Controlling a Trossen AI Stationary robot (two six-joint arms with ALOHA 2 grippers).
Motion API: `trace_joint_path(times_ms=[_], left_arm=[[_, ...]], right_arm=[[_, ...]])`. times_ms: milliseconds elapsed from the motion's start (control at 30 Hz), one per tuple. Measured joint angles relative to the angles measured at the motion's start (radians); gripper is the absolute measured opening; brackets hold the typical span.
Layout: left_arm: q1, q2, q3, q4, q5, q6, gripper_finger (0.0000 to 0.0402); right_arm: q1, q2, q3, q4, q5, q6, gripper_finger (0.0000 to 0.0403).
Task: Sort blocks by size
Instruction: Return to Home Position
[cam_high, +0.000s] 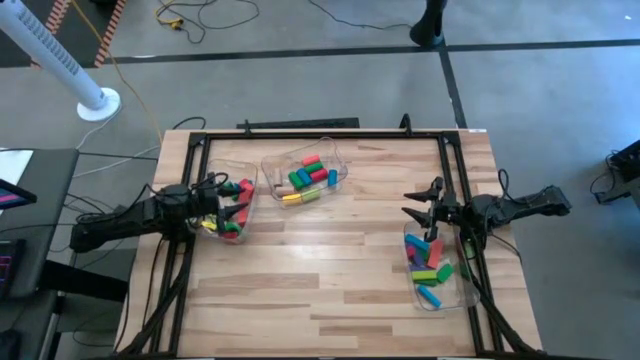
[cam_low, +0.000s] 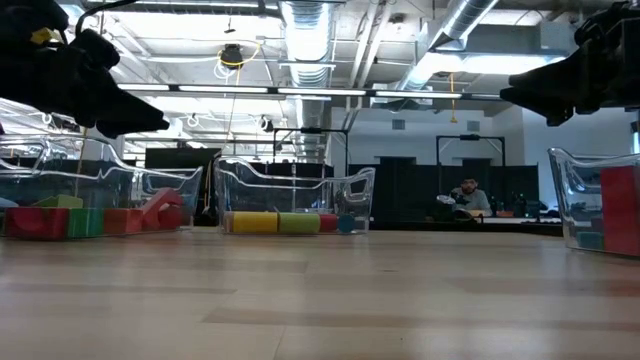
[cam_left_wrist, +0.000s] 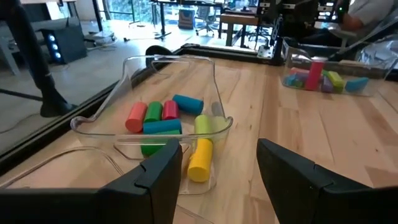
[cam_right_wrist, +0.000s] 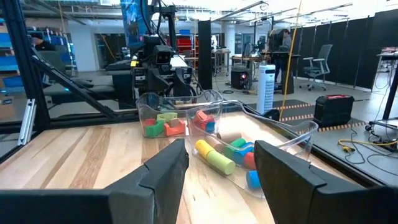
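Observation:
Coloured blocks lie in three clear bins. The left bin (cam_high: 232, 210) holds red, green and yellow pieces. The middle bin (cam_high: 305, 172) holds cylinders, among them a yellow cylinder (cam_left_wrist: 200, 158). The right bin (cam_high: 432, 262) holds blue, green, red and purple pieces. My left gripper (cam_high: 228, 198) hovers open and empty over the left bin; the middle bin is partly behind its left finger in the left wrist view. My right gripper (cam_high: 412, 204) is open and empty just beyond the right bin's far end, pointing toward the table's left.
A black frame (cam_high: 300, 128) runs around the tabletop's far and side edges. Bare wood (cam_high: 320, 270) lies between the bins and along the near half. In the low view both grippers hang above the table, left (cam_low: 90, 90) and right (cam_low: 570, 85). A person (cam_low: 465, 195) sits far behind.

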Motion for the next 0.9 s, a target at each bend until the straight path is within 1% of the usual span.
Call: trace_joint_path(times_ms=[167,300,367,467,700,900], left_arm=[[0.0,0.0,0.0,0.0,0.0,-0.006,0.0202],[0.0,0.0,0.0,-0.004,0.0,-0.124,0.0202],[0.0,0.0,0.0,-0.005,0.0,-0.157,0.0202],[0.0,0.0,0.0,-0.006,0.0,-0.155,0.0202],[0.0,0.0,0.0,-0.008,0.0,-0.079,0.0202],[0.0,0.0,0.0,-0.009,0.0,-0.068,0.0202]], right_arm=[[0.0,0.0,0.0,0.0,0.0,0.0,0.0219],[0.0,0.0,0.0,0.0,0.0,-0.001,0.0219],[0.0,0.0,0.0,0.0,0.0,-0.002,0.0219],[0.0,0.0,0.0,0.0,0.0,-0.003,0.0219],[0.0,0.0,0.0,0.0,0.0,-0.003,0.0219],[0.0,0.0,-0.001,0.0,0.0,-0.003,0.0219]])
